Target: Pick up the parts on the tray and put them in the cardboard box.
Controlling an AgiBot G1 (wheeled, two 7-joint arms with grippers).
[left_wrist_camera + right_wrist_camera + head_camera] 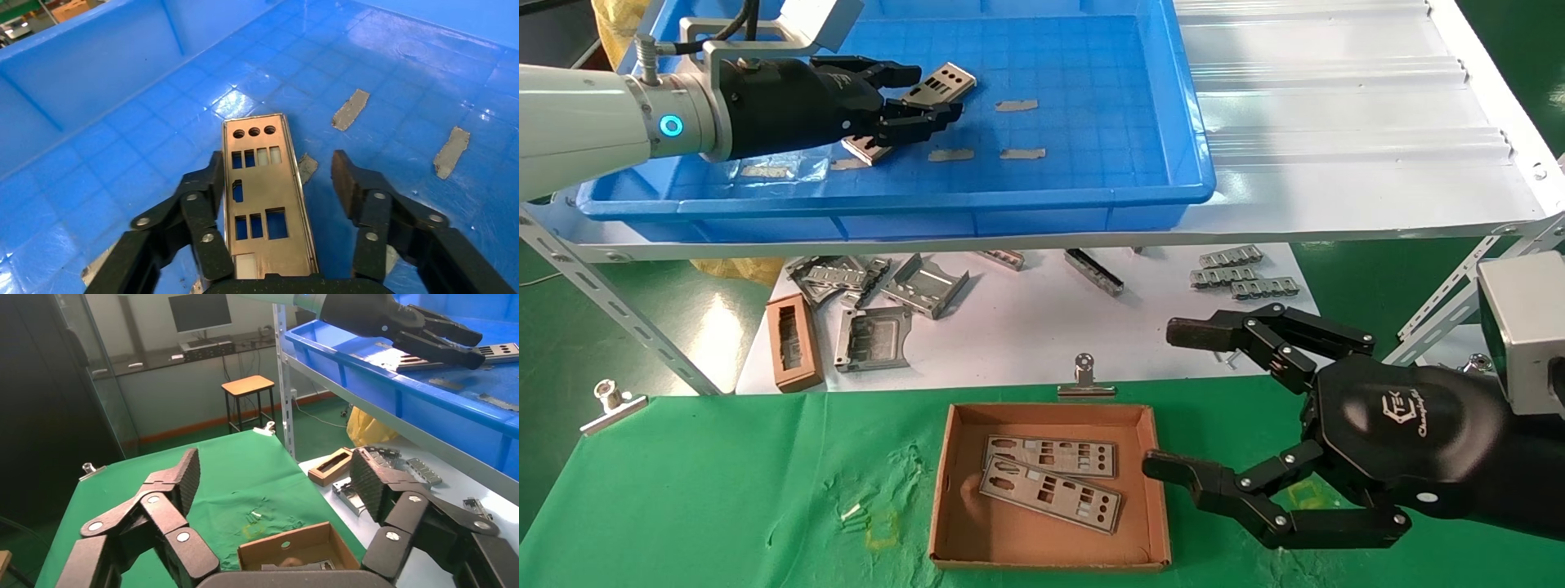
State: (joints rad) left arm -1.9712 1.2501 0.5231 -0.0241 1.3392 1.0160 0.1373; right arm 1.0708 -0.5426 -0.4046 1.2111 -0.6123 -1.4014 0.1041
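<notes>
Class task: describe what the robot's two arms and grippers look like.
The left arm is white with a glowing cyan ring, a silver bracket and black cables. Both the left gripper and right gripper are black, with linked, riveted fingers. The right gripper's glossy housing carries a white logo.

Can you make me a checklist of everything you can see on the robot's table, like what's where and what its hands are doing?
Surface: green cloth in front; white sheet and shelf behind.
Tray: blue, on the shelf; one plate and tape bits inside.
Box: on the cloth, holds two plates.
Clutter: grey brackets, linked strips, small brown frame, metal clips.
Left gripper: in the tray, jaws open around the plate; grip cannot be told.
Right gripper: open, empty, beside the box.
Cables: black ones at the left wrist.
Surroundings: stool, monitor.
</notes>
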